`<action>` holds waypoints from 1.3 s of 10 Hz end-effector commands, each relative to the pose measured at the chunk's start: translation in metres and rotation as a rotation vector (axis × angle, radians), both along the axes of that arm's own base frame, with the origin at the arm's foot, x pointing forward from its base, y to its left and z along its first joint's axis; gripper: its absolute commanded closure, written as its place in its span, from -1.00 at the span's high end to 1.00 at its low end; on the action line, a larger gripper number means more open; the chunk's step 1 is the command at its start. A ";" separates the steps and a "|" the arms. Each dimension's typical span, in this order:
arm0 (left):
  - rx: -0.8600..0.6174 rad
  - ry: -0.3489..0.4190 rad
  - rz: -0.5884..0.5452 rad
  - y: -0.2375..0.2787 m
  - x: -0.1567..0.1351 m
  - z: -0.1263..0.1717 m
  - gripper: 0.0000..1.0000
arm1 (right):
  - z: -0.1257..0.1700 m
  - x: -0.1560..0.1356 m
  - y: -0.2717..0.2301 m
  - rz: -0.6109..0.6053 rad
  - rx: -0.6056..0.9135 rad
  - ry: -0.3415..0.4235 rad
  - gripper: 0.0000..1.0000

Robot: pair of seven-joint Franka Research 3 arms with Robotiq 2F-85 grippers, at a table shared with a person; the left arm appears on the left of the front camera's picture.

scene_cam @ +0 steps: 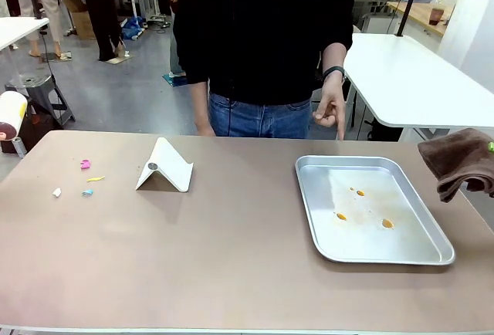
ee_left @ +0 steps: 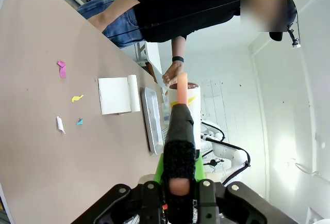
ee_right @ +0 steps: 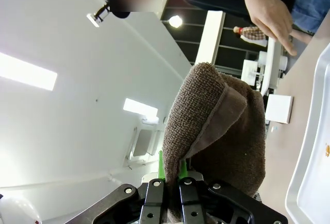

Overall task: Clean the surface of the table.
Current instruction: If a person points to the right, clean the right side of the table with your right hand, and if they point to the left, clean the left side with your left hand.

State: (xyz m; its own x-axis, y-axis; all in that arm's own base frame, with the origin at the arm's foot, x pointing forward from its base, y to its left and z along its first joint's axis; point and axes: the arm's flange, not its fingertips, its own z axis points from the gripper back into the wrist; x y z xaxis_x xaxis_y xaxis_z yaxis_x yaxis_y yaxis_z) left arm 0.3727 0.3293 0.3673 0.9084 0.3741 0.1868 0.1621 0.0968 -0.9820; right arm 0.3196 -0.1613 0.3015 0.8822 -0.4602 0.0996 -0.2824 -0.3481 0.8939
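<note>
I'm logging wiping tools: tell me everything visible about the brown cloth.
The cloth is dark brown terry with a smoother hemmed edge, folded over and bunched. The right gripper is shut on one fold, holding it at the right end of the table. Whether it touches the tabletop I cannot tell.

This looks like a big lab. White tables [scene_cam: 409, 80] stand on a grey floor [scene_cam: 116, 96], people [scene_cam: 100, 3] stand far back, and long lights [ee_right: 28, 72] shine overhead.
</note>
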 end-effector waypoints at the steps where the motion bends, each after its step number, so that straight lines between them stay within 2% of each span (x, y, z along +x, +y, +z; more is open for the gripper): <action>1: 0.003 -0.004 -0.002 -0.001 -0.001 0.004 -1.00 | 0.006 0.000 0.002 0.011 -0.023 -0.010 -1.00; 6: 0.003 -0.004 -0.002 -0.001 -0.001 0.004 -1.00 | 0.006 0.000 0.002 0.011 -0.023 -0.010 -1.00; 7: 0.003 -0.004 -0.002 -0.001 -0.001 0.004 -1.00 | 0.000 0.000 0.000 0.000 0.000 0.000 -0.87; 11: 0.003 -0.004 -0.002 -0.001 -0.001 0.004 -1.00 | 0.032 0.007 0.045 0.025 -0.369 -0.069 -0.87; 13: 0.003 -0.004 -0.002 -0.001 -0.001 0.004 -1.00 | 0.050 0.017 0.079 0.052 -0.629 -0.099 -0.87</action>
